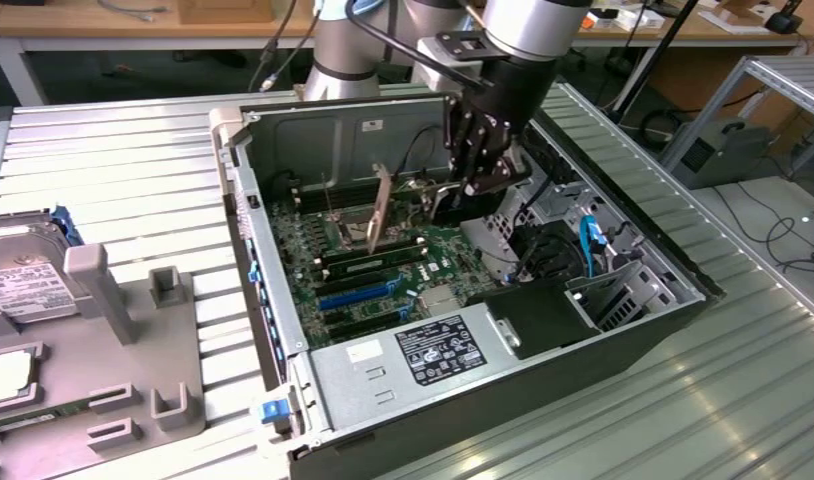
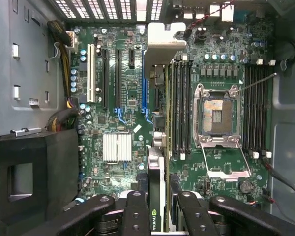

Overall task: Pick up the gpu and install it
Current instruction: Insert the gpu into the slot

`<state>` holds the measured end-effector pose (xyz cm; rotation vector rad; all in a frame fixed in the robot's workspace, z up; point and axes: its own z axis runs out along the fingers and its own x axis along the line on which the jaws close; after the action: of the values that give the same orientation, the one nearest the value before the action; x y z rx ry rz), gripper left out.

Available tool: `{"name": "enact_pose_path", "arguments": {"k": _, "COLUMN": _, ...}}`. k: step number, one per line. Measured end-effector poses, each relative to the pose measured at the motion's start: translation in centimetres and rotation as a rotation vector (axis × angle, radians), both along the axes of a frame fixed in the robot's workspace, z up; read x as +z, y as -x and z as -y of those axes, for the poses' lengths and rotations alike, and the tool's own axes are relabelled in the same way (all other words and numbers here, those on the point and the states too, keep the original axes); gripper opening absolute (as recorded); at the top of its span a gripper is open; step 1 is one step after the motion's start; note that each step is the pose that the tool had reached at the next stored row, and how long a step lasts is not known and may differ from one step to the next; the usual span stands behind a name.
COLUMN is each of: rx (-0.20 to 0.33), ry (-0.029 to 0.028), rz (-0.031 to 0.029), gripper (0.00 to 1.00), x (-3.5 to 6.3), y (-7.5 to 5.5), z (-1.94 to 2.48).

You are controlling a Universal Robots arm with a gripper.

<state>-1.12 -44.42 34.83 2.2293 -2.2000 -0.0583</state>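
Inside the open computer case [image 1: 330, 135], exterior view: shows the gripper [image 1: 481, 182] lowered in, clenched on the gpu [image 1: 450, 208]. Holds the card upright, dark, hanging below the fingertips over the green motherboard [image 1: 380, 272]. Cannot tell whether touching the board or just above it. Shows a thin tan upright strip [image 1: 380, 205] near the card, on the exterior view's left of it. Places the power supply [image 1: 427, 352], with its black-and-white label, at the near end of the case, and a black plastic shroud [image 1: 541, 318] just beside it. Sets the case on a slatted metal table [image 1: 127, 170]. Finds a hard drive [image 1: 14, 280] beside a grey fixture tray [image 1: 120, 330], well apart from the case on the exterior view's left.

Wrist view next: looks down onto the motherboard [image 2: 130, 98]. Shows black fingers [image 2: 136, 211] on both sides of the gpu [image 2: 155, 169], the gripper [image 2: 160, 212] closed on it, card seen edge-on with a green logo between the pads. Puts the card's edge between the blue slot [image 2: 144, 83] and the memory slots [image 2: 179, 110], near both. Cannot tell if seated in any slot. Notes an open CPU socket [image 2: 217, 115] beyond the memory slots and a finned silver heatsink [image 2: 117, 146] on the card's other side.
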Motion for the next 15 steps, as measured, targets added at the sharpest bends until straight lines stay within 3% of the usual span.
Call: {"name": "enact_pose_path", "arguments": {"k": 15, "rx": 0.0, "ry": -0.0006, "rz": 0.0, "gripper": 0.27, "x": -1.18, "y": 0.8, "z": 0.01}}
